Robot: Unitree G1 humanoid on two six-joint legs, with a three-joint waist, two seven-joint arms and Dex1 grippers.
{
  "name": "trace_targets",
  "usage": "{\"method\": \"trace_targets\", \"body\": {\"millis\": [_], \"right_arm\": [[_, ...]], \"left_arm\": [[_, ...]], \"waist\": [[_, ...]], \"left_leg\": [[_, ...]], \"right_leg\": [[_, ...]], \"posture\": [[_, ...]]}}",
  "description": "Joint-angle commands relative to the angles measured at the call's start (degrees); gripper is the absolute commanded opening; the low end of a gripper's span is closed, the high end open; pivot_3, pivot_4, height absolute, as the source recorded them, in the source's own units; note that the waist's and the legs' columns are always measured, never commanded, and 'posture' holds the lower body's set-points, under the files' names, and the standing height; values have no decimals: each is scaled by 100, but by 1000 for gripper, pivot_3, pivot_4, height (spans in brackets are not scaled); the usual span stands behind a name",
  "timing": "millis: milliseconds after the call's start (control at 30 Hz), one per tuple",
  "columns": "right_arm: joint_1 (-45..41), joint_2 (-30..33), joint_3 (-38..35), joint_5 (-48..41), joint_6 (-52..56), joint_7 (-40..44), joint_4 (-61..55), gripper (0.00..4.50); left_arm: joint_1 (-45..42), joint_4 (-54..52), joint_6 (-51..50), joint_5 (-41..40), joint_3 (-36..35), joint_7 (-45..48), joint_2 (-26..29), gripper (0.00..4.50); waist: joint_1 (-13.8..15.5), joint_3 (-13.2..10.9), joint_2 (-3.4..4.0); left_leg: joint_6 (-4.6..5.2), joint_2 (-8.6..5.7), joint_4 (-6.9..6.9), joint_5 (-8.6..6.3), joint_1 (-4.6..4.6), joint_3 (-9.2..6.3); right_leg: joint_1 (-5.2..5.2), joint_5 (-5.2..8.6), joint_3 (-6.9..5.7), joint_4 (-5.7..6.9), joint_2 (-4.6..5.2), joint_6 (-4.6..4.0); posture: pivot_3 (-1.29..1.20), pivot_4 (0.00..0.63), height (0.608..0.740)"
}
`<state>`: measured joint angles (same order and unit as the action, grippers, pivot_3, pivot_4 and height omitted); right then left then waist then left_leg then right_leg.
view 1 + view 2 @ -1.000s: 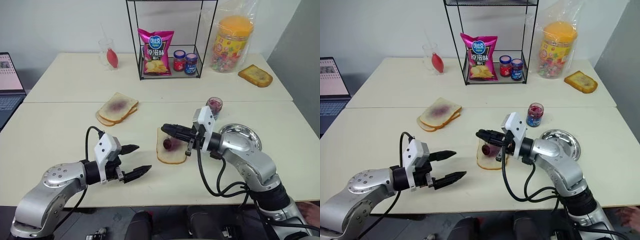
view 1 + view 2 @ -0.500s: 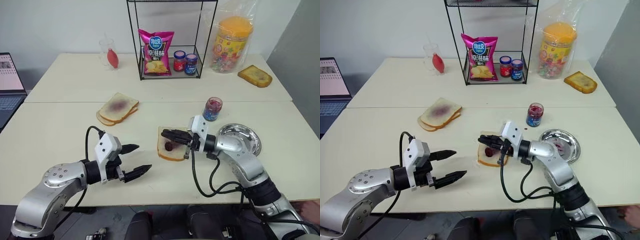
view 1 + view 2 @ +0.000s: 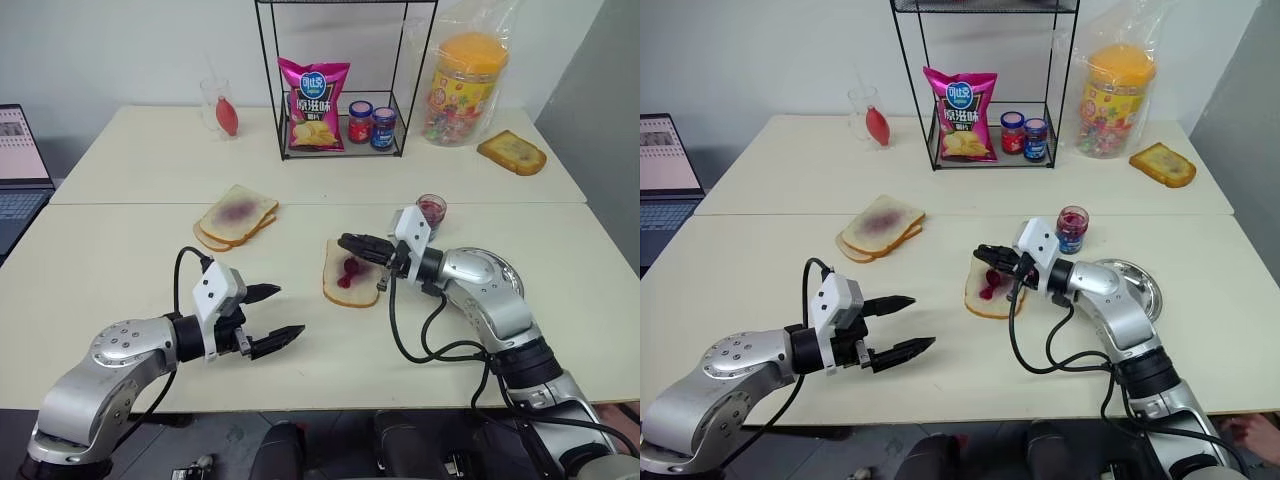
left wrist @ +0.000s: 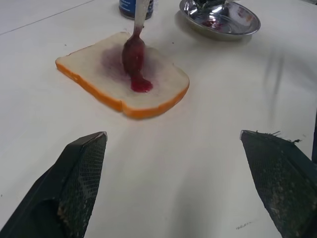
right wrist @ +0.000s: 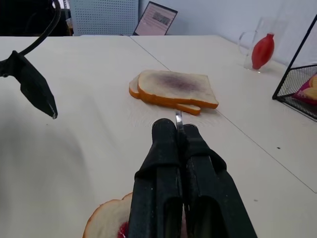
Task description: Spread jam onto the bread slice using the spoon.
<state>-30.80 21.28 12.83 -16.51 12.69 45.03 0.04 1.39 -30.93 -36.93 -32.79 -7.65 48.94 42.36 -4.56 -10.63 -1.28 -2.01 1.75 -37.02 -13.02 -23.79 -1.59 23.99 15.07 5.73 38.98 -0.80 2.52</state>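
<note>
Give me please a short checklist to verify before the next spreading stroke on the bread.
1. Right end effector shut on the spoon: ok.
2. Spoon bowl resting on the bread slice: ok.
3. Jam covers the slice: not ok, only a streak in the middle.
4. Slice lies flat on the table: ok.
5. Left end effector open and apart from the slice: ok.
6. Jam left on the spoon for another stroke: ok.

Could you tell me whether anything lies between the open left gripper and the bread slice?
Nothing visible does. Bare table lies between the left gripper and the bread slice; the spoon, held by the right gripper, rests on its middle.
</note>
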Motion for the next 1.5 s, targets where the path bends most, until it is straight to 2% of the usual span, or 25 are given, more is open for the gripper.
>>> {"method": "trace_targets", "body": {"millis": [33, 200, 333, 400, 500, 633, 767, 967, 1100, 1500], "right_arm": [[-193, -34, -223, -78, 79, -16, -293, 10], [-246, -182, -273, 4, 97, -181, -9, 10], [-350, -367, -562, -417, 693, -345, -102, 10], [-610, -620, -1253, -1428, 1973, -800, -81, 10], [-767, -799, -1861, -2441, 3285, -1141, 6, 10], [-744, -945, -2163, -3069, 4175, -1379, -63, 10], [-612, -1186, -2235, -3063, 4401, -1656, 287, 10], [-624, -1238, -2258, -2946, 4323, -1651, 838, 10], [-547, -1072, -1578, -2214, 3655, -1196, 1120, 10], [-1680, -609, -1780, -1407, 2281, -776, 2779, 10]], "left_arm": [[-69, -43, 137, 1, -17, 18, 43, 4500], [-87, -36, 151, 24, 7, 16, 36, 4500], [-72, -33, 156, 19, -26, 35, 70, 4500], [-56, -33, 151, 21, -39, 42, 85, 4500], [-41, -41, 151, 22, -40, 39, 88, 4500], [-59, -29, 157, 26, -22, 43, 82, 4500], [-112, 0, 170, 56, 19, 55, 93, 4500], [-92, -4, 175, 57, 26, 82, 112, 4500], [-199, 69, 201, 107, 111, 88, 105, 4500], [-265, 144, 254, 166, 189, 113, 77, 4500]], "waist": [[-4, 0, 0], [-7, 0, 0], [-7, 0, 0], [-7, 0, 0], [-8, 0, 0], [-9, 0, -1], [-19, 0, 0], [-27, 0, 0], [-28, 0, 0], [-12, 0, 0]], "left_leg": [[0, 0, 0, 0, 0, 0], [0, 0, 1, 0, 0, 0], [0, 0, 2, 0, -1, 1], [0, 0, 2, 0, -2, 1], [0, 1, 1, 0, -2, 0], [0, 1, 3, 0, -2, -6], [0, 2, 9, 0, -3, -3], [0, 1, 6, 0, -5, 2], [0, 2, 7, 0, -4, 2], [1, -2, -3, 0, -1, 3]], "right_leg": [[0, 0, 0, 0, 0, 0], [1, 0, 0, 0, -1, 0], [2, -1, 1, 0, -1, -2], [2, -4, 1, 0, 0, -7], [2, -6, 1, 2, 0, -10], [1, -7, -4, 2, -2, -17], [5, -2, -2, 1, -4, -12], [6, 0, 2, 0, -4, -8], [7, 2, 1, 0, -5, -3], [-1, -3, 3, 0, -3, 11]], "posture": [[0, 150, 740], [0, 150, 740], [0, 150, 740], [0, 150, 740], [0, 150, 740], [0, 150, 740], [0, 150, 740], [0, 150, 740], [0, 150, 740], [0, 150, 740]]}}
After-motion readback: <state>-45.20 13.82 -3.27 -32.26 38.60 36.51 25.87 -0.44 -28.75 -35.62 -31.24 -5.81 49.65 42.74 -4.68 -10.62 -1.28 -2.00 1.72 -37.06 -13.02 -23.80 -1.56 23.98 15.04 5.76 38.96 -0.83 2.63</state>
